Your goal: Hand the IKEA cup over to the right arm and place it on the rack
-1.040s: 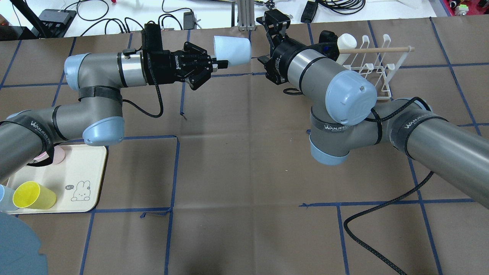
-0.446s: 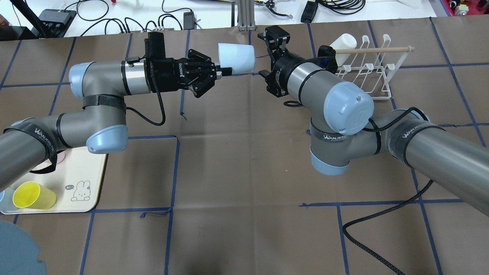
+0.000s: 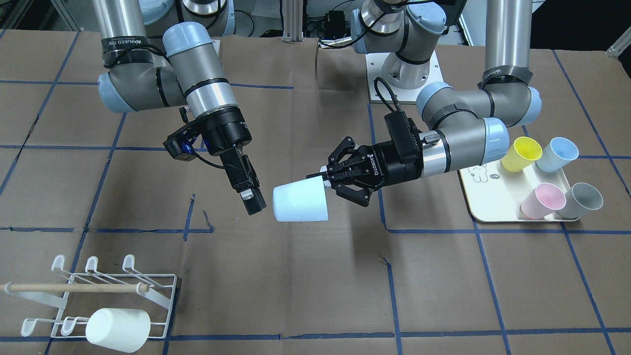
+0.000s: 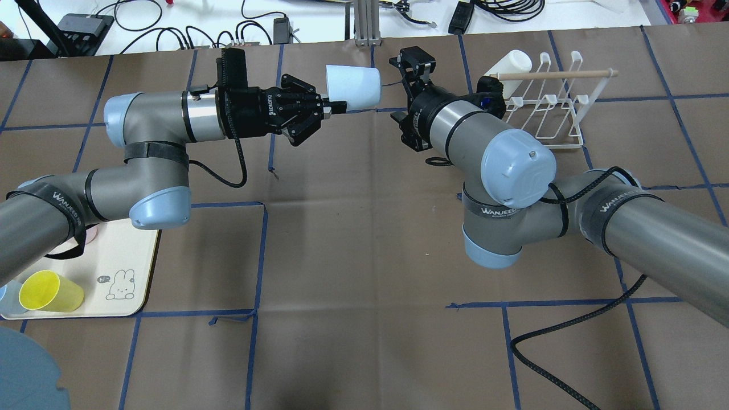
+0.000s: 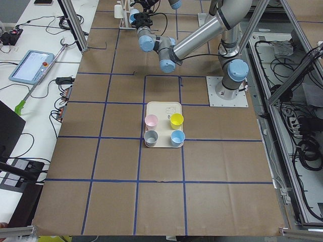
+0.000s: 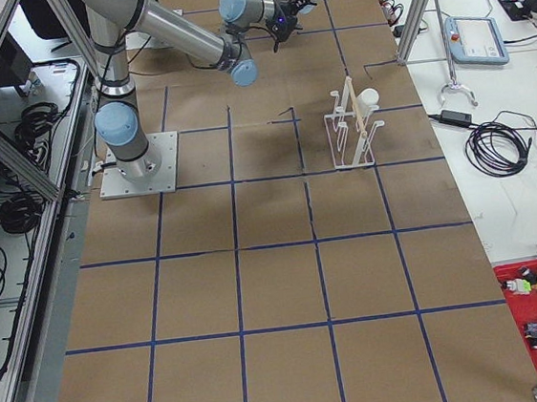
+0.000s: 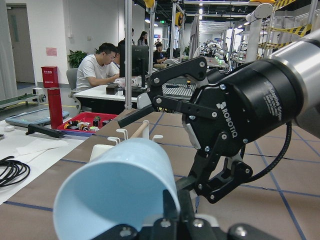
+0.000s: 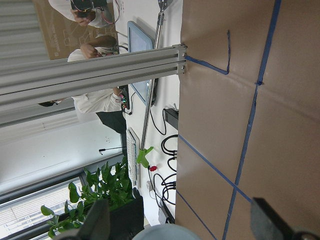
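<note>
My left gripper (image 4: 335,106) is shut on the rim of a pale blue cup (image 4: 353,87) and holds it sideways above the table, base pointing at the right arm. It also shows in the front view (image 3: 299,203) and left wrist view (image 7: 115,190). My right gripper (image 4: 413,60), with long flat fingers (image 3: 251,197), is open just beyond the cup's base, without touching it. In the right wrist view its fingers (image 8: 97,220) stand wide apart with the cup's base (image 8: 160,232) low between them. The white wire rack (image 4: 569,114) stands at the far right.
A white cup (image 3: 117,329) hangs on the rack (image 3: 162,296), under its wooden dowel (image 3: 74,288). A cream tray (image 3: 493,202) by the left arm holds yellow (image 3: 520,154), blue (image 3: 557,154), pink (image 3: 542,199) and grey (image 3: 581,199) cups. A black cable (image 4: 569,330) trails from the right arm.
The left arm has carried the cup slightly right toward the right arm. The right gripper has swung nearer and lower, closing in on the cup's base.
</note>
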